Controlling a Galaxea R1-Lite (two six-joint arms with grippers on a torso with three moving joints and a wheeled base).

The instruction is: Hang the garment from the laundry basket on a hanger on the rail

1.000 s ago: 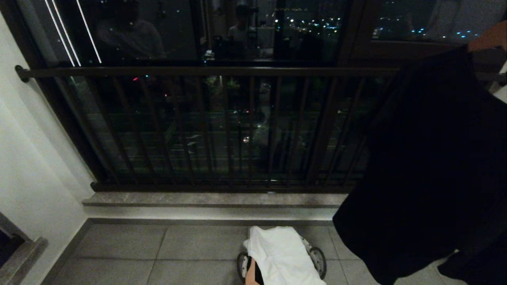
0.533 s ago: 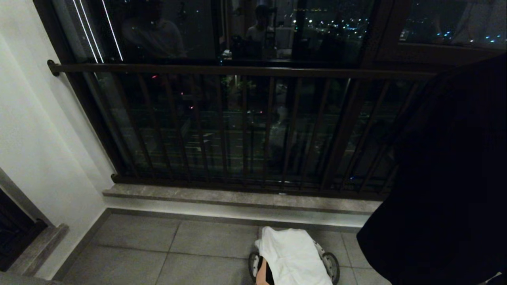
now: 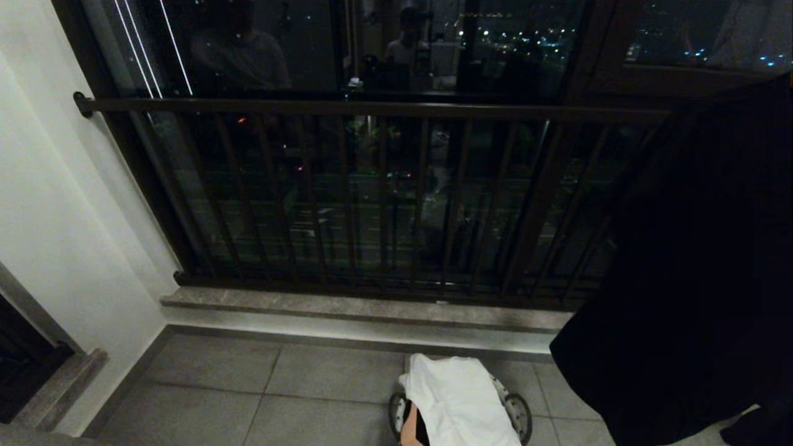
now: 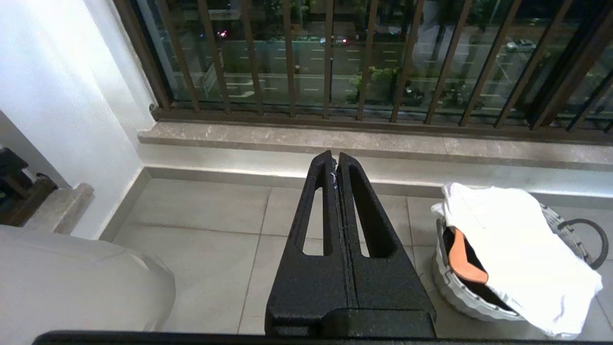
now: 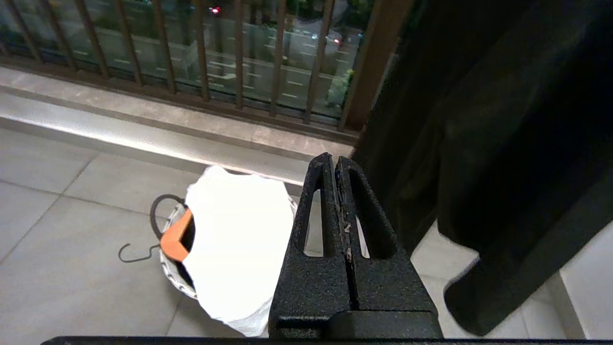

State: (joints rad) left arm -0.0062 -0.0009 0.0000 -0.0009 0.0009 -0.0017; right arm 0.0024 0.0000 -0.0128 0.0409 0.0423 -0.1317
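The laundry basket (image 3: 518,414) stands on the tiled floor (image 3: 310,396) just before the stone sill (image 3: 347,308) under the balcony railing (image 3: 372,110), cut off by the head view's lower edge. A white garment (image 3: 455,399) drapes over it and hides nearly all of its rim; only two black loop handles (image 4: 594,239) and patches of woven wall show. An orange hanger (image 5: 176,235) pokes out beneath the cloth, its hook (image 5: 136,254) lying out over the floor. A dark hanging garment (image 3: 694,260) blocks the right side. Neither arm reaches the head view. The left end effector (image 4: 335,160) and right end effector (image 5: 333,163) both have their fingers pressed together, holding nothing.
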